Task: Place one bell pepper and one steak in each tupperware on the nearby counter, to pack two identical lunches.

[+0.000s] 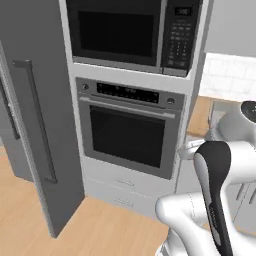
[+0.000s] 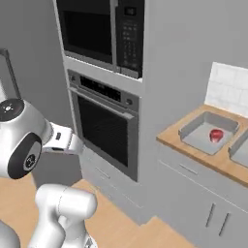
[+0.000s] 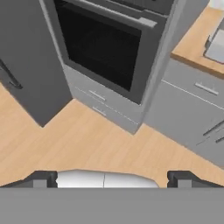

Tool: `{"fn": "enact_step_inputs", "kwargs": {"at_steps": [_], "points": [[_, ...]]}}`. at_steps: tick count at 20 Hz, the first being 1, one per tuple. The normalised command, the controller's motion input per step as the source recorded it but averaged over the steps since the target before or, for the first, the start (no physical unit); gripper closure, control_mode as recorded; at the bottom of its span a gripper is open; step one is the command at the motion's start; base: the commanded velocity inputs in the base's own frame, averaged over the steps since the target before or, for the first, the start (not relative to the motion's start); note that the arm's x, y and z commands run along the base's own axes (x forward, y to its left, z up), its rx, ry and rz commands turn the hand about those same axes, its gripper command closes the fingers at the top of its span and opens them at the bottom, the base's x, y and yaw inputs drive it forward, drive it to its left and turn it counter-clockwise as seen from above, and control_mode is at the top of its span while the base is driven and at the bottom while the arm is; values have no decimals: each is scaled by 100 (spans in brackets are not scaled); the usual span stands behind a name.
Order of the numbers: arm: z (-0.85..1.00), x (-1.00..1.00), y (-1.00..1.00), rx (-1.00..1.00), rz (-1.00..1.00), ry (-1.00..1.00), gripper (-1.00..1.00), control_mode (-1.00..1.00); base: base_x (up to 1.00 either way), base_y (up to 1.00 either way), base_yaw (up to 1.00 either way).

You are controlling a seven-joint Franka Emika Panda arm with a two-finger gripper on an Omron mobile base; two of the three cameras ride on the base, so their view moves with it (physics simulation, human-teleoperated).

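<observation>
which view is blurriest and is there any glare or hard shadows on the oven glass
Left base view: the arm up close is soft; the oven glass is flat dark, no glare. Right base view: even light, the bell pepper in the tupperware casts barely any shadow. Hand view: floor evenly lit, no hard shadows.

Base views flank arm, facing oven (image 1: 131, 127); hand view downward.

open floor (image 3: 100, 144), oven (image 3: 103, 46) ahead, counter (image 3: 197, 43) right
</observation>
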Motion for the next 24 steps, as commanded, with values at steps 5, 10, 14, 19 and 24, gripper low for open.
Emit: {"fn": "enact_step_inputs", "kwargs": {"at_steps": [5,10,14,19,24], "points": [[0,0,0,0,0,0,-100,100,-18,99,73],[0,0,0,0,0,0,-100,100,-1,100,56],[0,0,0,0,0,0,-100,100,35,100,38],[0,0,0,0,0,0,-100,100,72,100,25],[0,0,0,0,0,0,-100,100,100,100,7]]}}
